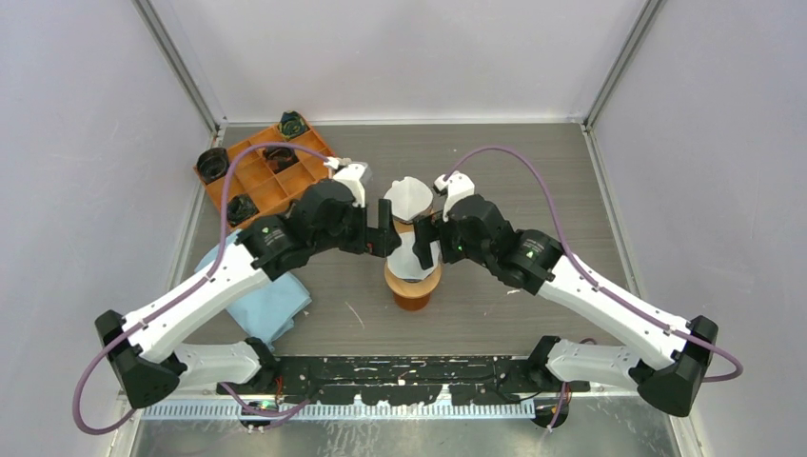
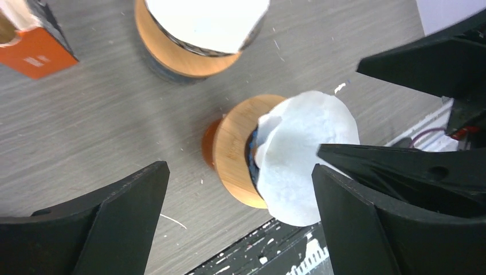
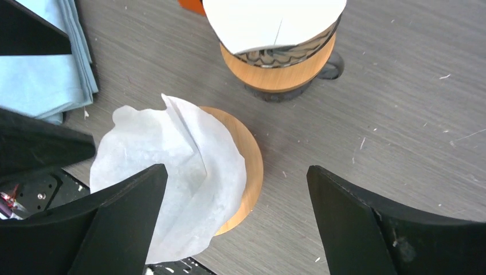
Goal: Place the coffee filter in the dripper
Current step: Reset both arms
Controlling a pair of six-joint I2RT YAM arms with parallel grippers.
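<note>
The dripper [image 1: 413, 288] stands at the table's middle, a wooden ring on an orange base. A white paper coffee filter [image 1: 413, 255] sits crumpled in its mouth and overhangs the rim. My left gripper [image 1: 384, 228] hovers at its upper left and my right gripper [image 1: 429, 236] at its upper right, both open and holding nothing. From the left wrist, the filter [image 2: 304, 154] lies against the right finger's inner side, over the dripper [image 2: 234, 150], with the left gripper [image 2: 239, 168] wide above. The right wrist view shows the filter [image 3: 172, 172] draped over the dripper [image 3: 251, 166] beside the right gripper [image 3: 236, 168].
A second wooden holder topped with white filters [image 1: 409, 198] stands just behind the dripper. An orange tray [image 1: 262, 176] with black pieces sits at the back left. A folded blue cloth [image 1: 271, 300] lies at the near left. Grey enclosure walls stand on three sides.
</note>
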